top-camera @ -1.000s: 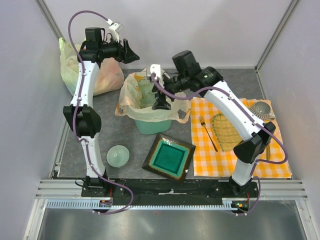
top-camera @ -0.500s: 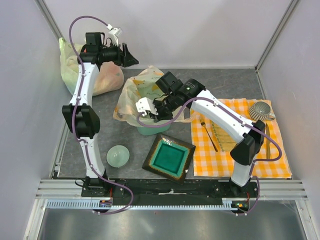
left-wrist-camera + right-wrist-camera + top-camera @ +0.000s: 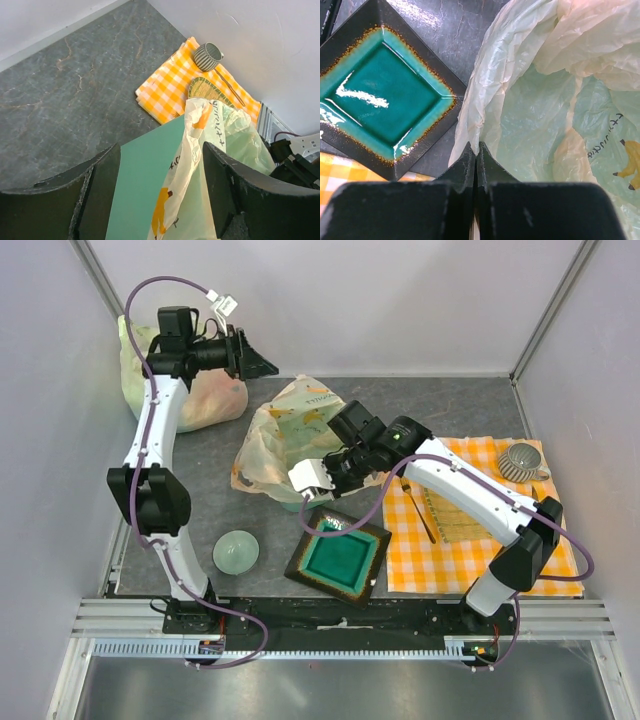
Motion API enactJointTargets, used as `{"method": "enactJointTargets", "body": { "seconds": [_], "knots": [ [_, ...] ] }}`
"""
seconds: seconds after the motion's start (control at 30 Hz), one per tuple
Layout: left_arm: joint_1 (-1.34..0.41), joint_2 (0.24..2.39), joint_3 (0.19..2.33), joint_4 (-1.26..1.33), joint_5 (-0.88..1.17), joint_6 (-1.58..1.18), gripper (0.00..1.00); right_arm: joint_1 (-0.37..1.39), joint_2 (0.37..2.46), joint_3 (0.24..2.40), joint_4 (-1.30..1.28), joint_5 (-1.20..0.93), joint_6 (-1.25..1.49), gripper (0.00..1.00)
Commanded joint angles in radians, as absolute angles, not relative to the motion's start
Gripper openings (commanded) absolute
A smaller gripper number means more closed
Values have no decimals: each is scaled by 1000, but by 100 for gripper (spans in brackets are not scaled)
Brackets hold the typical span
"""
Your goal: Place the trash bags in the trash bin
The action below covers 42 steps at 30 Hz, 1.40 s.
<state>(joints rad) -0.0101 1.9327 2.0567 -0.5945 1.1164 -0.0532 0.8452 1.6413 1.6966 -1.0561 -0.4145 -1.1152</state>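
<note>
The trash bag [image 3: 275,435], thin peach-cream plastic with yellow prints, is draped over the mint-green trash bin [image 3: 291,504] but leaves a large part of its wall bare. My right gripper [image 3: 322,490] is at the bag's near edge, by the teal dish. In the right wrist view it [image 3: 476,150] is shut on a fold of the bag [image 3: 540,75]. My left gripper [image 3: 258,358] hangs high over the back left, open and empty. The left wrist view looks down between its jaws [image 3: 160,190] onto the bin's wall [image 3: 145,180] and the bag [image 3: 200,165].
A yellow-green bag [image 3: 200,395] stuffed with orange material leans in the back left corner. A pale green bowl [image 3: 236,551] and a square teal dish [image 3: 338,555] lie in front. A yellow checked cloth [image 3: 460,550] at the right carries a fork [image 3: 415,505] and a striped cup [image 3: 522,460].
My right gripper came down, swung to the near side and shut on the bag's edge. The bag now covers the bin's front. My left arm shifted a little toward the near side.
</note>
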Motion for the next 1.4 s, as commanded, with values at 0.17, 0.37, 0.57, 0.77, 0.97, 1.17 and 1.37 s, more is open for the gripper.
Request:
{"method": "enactJointTargets", "body": {
  "seconds": [0.17, 0.37, 0.57, 0.77, 0.97, 1.17, 1.37],
  "knots": [
    [-116, 1974, 2101, -557, 1080, -156, 71, 845, 1605, 1661, -1043, -399, -1154, 0],
    [-138, 2023, 2097, -577, 1063, -158, 43, 845, 1591, 1646, -1034, -399, -1154, 0],
    [-137, 2052, 2077, -528, 1137, -186, 14, 844, 1591, 1640, -1028, -402, -1154, 0],
    [-137, 2071, 1981, -408, 1178, -249, 2, 841, 1603, 1658, -1022, -413, -1141, 0],
    [-137, 2103, 1890, -399, 1103, -181, 2, 836, 1609, 1666, -1022, -429, -1141, 0],
    [-120, 2103, 1836, -371, 1092, -164, 2, 833, 1614, 1677, -1022, -428, -1138, 0],
    [-113, 2149, 1865, -478, 1023, -109, 2, 834, 1608, 1666, -1022, -445, -1134, 0]
  ]
}}
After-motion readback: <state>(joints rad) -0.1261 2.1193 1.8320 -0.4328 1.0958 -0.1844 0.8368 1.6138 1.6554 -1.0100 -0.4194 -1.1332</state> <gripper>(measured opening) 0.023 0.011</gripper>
